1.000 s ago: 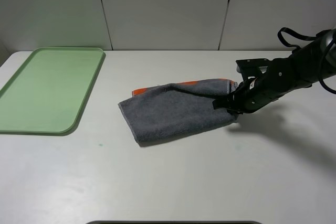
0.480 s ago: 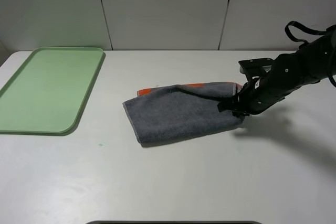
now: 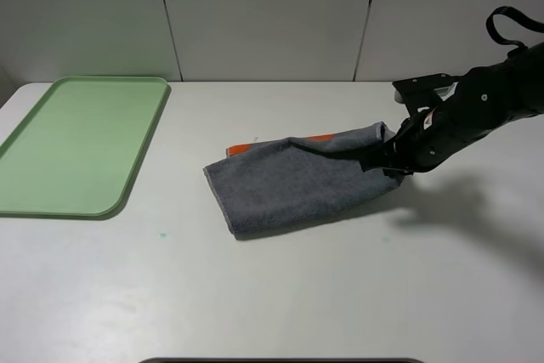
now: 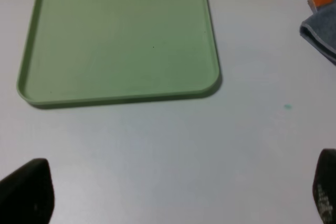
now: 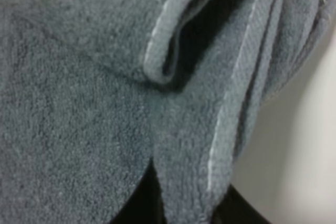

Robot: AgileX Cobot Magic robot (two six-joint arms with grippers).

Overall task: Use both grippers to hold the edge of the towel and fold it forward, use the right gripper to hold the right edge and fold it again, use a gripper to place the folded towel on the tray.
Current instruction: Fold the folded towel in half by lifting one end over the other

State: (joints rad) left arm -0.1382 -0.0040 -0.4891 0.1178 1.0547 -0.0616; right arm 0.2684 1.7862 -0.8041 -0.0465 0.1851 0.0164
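Observation:
The dark grey towel (image 3: 289, 183) lies folded on the white table, a strip of its orange band (image 3: 242, 149) showing along the far side. My right gripper (image 3: 384, 161) is shut on the towel's right edge and holds that end slightly off the table. In the right wrist view the towel (image 5: 79, 103) fills the frame, its hem pinched between dark fingers (image 5: 139, 205) at the picture's edge. The green tray (image 3: 76, 142) sits empty at the left. In the left wrist view, my left gripper (image 4: 178, 198) hangs open over bare table near the tray (image 4: 121, 35), with a towel corner (image 4: 321, 27) at the side.
White wall panels stand behind the table. A small teal speck (image 3: 161, 233) marks the tabletop in front of the towel. A dark strip (image 3: 280, 360) runs along the table's near edge.
My right gripper has moved to the right and a little up, pulling the towel rightward with it. The left gripper has stayed open.

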